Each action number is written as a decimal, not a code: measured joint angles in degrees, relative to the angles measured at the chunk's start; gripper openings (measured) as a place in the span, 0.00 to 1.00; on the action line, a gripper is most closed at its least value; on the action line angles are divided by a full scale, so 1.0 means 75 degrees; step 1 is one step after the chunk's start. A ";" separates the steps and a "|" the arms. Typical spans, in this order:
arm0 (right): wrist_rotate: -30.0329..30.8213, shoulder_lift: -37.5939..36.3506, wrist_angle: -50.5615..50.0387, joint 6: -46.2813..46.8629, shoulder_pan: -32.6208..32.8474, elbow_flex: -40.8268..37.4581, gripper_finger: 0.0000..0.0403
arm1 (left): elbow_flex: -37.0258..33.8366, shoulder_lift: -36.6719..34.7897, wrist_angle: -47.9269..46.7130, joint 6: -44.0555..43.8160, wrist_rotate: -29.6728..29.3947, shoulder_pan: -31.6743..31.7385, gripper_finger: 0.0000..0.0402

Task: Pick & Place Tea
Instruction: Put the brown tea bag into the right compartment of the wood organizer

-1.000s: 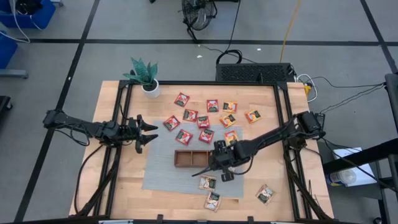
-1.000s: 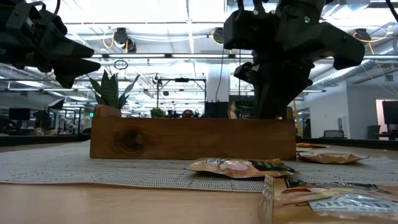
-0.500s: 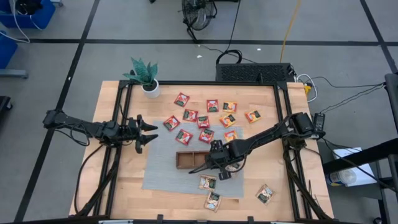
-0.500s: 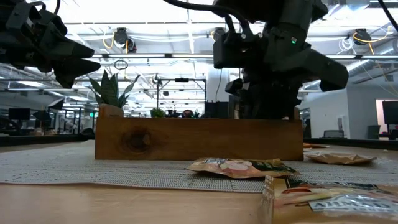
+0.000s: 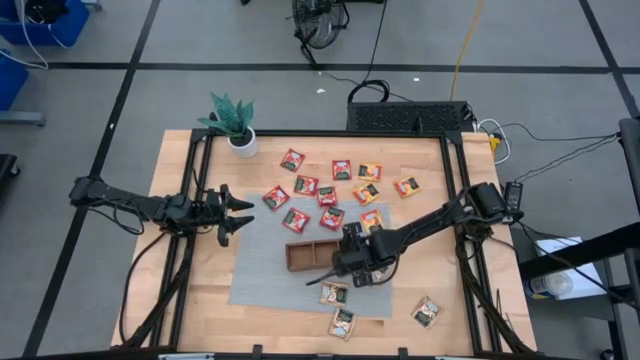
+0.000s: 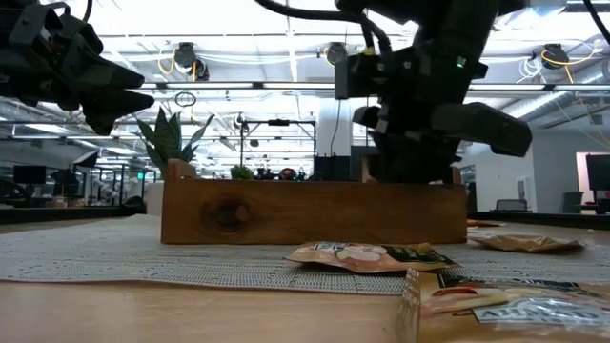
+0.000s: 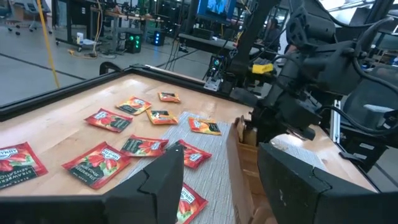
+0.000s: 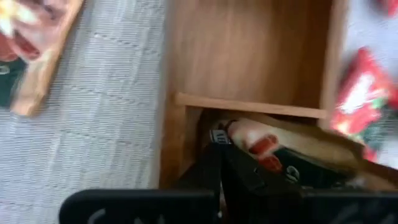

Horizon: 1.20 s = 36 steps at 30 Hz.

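- Step in hand: a dark green tea sachet (image 8: 273, 152) is being lowered into the end compartment of the wooden tray (image 5: 305, 255) by the right hand (image 5: 345, 262), clamped shut on it.
- Next move, judged: fingers are to be parted, then lifted clear.
- Middle compartment: being shown bare.
- Left hand (image 5: 235, 212): being held open, empty, above the desk (image 5: 200, 300).
- Remaining sachets (image 5: 330, 193): being left scattered beyond the tray.

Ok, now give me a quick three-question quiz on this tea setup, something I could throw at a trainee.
1. True or false: the left gripper hovers over the wooden tray.
2. The right gripper is: A) wide open, B) shut on a sachet at the tray, C) parked off the table.
3. Fill in: at the table's back left corner stands a potted ___.

Key: 1 false, 2 B, 3 plant.
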 joint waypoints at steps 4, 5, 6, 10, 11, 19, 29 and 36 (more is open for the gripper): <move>0.0045 0.0001 -0.0028 0.0092 0.0020 0.0000 0.00 | 0.0000 0.0000 -0.0003 0.0000 0.0003 0.0002 0.51; 0.0117 -0.0002 -0.0039 0.0108 0.0031 0.0000 0.00 | 0.0000 0.0000 -0.0006 0.0000 0.0003 0.0003 0.51; 0.0181 -0.0005 -0.0072 0.0105 0.0057 0.0005 0.00 | 0.0000 0.0000 -0.0003 0.0000 0.0003 0.0001 0.51; 0.0196 -0.0007 -0.0134 0.0108 0.0070 0.0006 0.00 | 0.0000 0.0000 -0.0003 0.0000 0.0003 0.0003 0.51; 0.0199 -0.0007 -0.0126 0.0108 0.0070 0.0006 0.00 | 0.0000 0.0000 -0.0003 0.0000 0.0002 0.0001 0.51; 0.0367 -0.0088 -0.0155 0.0111 0.0072 0.0009 0.00 | 0.0000 0.0000 -0.0003 0.0000 0.0001 0.0000 0.51; 0.1006 -0.1483 -0.0728 0.0564 0.0624 0.0005 0.00 | 0.0000 0.0000 -0.0005 0.0000 0.0003 0.0003 0.51; 0.0744 -0.3077 -0.0328 0.1853 0.1443 -0.0917 0.02 | 0.0000 0.0000 -0.0006 0.0003 0.0003 0.0002 0.51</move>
